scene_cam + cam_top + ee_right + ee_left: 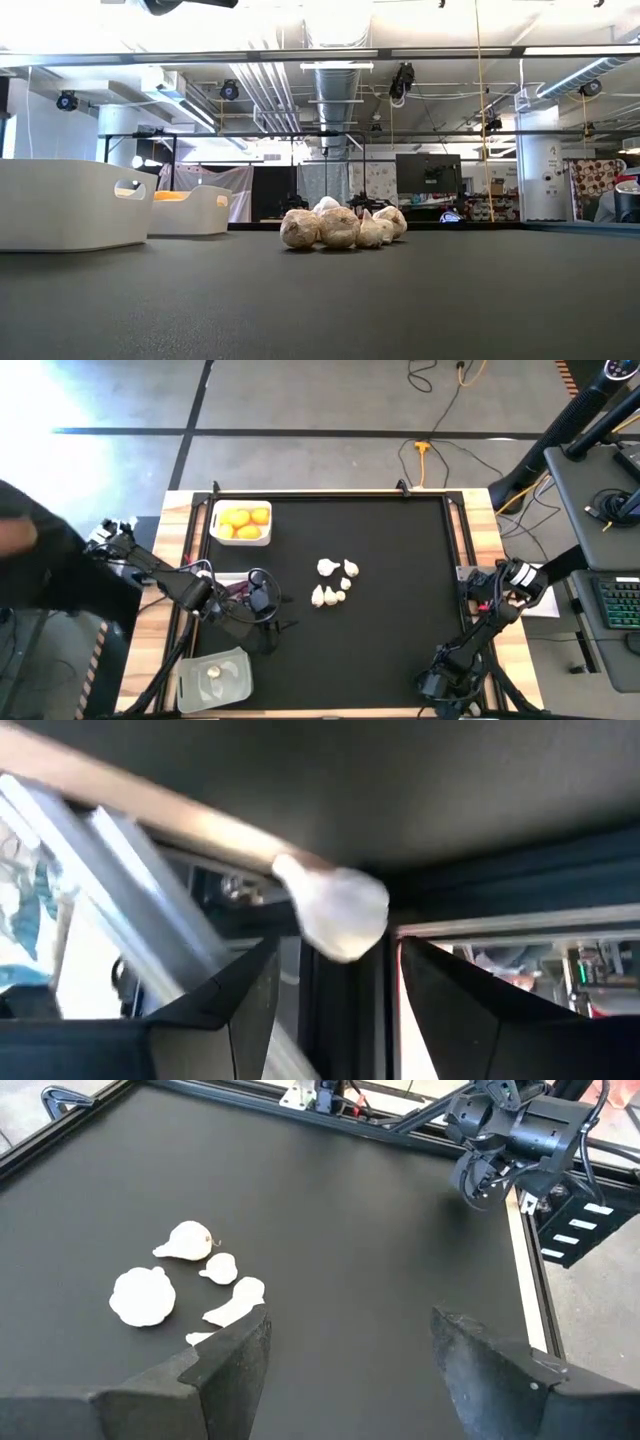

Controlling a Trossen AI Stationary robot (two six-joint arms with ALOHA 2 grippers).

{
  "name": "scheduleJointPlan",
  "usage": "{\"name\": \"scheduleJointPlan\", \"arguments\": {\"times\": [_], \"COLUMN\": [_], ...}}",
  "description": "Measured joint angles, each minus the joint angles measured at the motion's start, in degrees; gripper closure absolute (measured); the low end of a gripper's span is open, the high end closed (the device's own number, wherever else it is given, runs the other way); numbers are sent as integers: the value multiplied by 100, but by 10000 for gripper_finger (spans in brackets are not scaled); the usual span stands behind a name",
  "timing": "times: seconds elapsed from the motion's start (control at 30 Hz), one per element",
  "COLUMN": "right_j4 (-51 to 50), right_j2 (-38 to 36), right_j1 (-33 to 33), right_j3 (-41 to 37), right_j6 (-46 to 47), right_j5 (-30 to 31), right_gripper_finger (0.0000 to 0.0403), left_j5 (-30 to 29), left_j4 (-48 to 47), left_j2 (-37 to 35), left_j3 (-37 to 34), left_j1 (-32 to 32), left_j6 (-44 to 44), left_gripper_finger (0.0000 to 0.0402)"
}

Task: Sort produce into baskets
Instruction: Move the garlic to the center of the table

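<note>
Garlic bulb [340, 912] sits between the right gripper [330, 980]'s half-spread jaws at the table's right edge, not clearly pinched, and could slip off the mat; left gripper [350, 1355] hangs open.

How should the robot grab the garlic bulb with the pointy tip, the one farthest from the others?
I'd pinch the garlic bulb across its fat round body, coming straight down from above. It lies on its side with open mat around most of it, and the thin tip would likely slip out of the fingers.
</note>
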Motion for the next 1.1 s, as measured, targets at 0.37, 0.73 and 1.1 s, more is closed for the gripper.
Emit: {"name": "scheduleJointPlan", "arguments": {"times": [0.37, 0.73, 1.1], "right_j4": [112, 137, -327], "right_j2": [130, 208, -41], "right_j1": [160, 161, -252], "right_j3": [-32, -24, 115], "right_j6": [159, 209, 27], "right_j5": [651, 632, 763], "right_gripper_finger": [213, 268, 290], "left_j5": [0, -2, 0], "left_j4": [-20, -13, 10], "left_j2": [-7, -9, -9], "left_j3": [0, 0, 0], "left_j1": [0, 0, -1], "left_j6": [-2, -20, 21], "left_gripper_finger": [146, 146, 146]}}
